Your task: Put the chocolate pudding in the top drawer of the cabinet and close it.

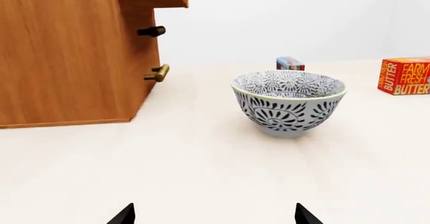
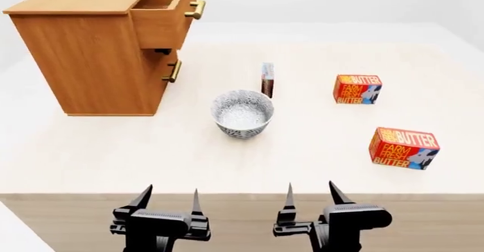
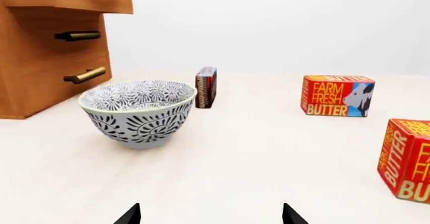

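The chocolate pudding [image 2: 267, 79] stands on edge just behind the patterned bowl [image 2: 242, 113]; it also shows as a thin dark box [image 3: 205, 86] and peeks over the bowl's rim [image 1: 290, 63]. The cabinet [image 2: 83, 54] stands at the table's back left with its top drawer [image 2: 162, 20] pulled open. My left gripper [image 2: 168, 198] and right gripper [image 2: 310, 194] hover open over the table's near edge, far from the pudding, both with nothing in them.
Two red-orange butter boxes lie on the right, one farther back [image 2: 357, 89] and one nearer [image 2: 404, 148]. The lower drawer's brass handle [image 2: 173, 71] sticks out of the cabinet front. The bowl [image 1: 289, 102] sits between the grippers and the pudding.
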Tool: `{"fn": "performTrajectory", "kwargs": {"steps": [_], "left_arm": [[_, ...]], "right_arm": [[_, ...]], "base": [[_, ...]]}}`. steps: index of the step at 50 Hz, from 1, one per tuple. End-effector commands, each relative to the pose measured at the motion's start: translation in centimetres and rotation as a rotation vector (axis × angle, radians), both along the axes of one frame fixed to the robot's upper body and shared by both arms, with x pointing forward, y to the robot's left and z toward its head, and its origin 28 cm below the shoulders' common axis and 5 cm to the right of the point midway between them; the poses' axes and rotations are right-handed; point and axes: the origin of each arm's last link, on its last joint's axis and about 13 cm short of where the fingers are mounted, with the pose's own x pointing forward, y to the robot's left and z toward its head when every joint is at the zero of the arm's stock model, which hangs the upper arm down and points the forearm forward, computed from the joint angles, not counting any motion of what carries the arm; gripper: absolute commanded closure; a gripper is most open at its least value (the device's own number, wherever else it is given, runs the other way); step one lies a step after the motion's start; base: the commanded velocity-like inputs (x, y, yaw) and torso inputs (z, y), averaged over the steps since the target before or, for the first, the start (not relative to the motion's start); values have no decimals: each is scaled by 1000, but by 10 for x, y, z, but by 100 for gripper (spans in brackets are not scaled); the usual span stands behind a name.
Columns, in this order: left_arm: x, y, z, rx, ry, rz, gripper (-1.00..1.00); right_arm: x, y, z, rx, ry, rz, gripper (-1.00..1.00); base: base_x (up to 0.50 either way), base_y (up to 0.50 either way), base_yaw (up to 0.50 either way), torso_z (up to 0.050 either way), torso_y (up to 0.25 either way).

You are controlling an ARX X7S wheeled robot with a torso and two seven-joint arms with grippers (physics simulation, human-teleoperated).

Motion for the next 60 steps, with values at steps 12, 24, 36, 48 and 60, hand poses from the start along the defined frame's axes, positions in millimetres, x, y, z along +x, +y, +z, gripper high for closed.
{"fn": "performTrajectory", "kwargs": {"steps": [12, 24, 36, 48, 60], "left_arm": [[0, 1, 0, -10, -24, -13, -100], [-3, 3, 2, -53, -59, -99, -100], [-2, 4, 5, -77, -65, -111, -100], [2, 9, 30, -75, -125, -127, -100], [3, 17, 81, -60, -213, -202, -100]], "right_arm": [[-6, 1, 1, 13, -9, 19, -100], [-6, 4, 3, 5, -23, 23, -100], [-5, 4, 6, 19, -16, 34, -100], [-7, 1, 29, 21, -11, 34, -100], [-20, -12, 80, -56, -62, 54, -100]], "base": [[60, 417, 0, 0, 0], [0, 0, 0, 21, 18], [0, 0, 0, 50, 45], [0, 0, 0, 50, 46], [0, 0, 0, 50, 45]]}}
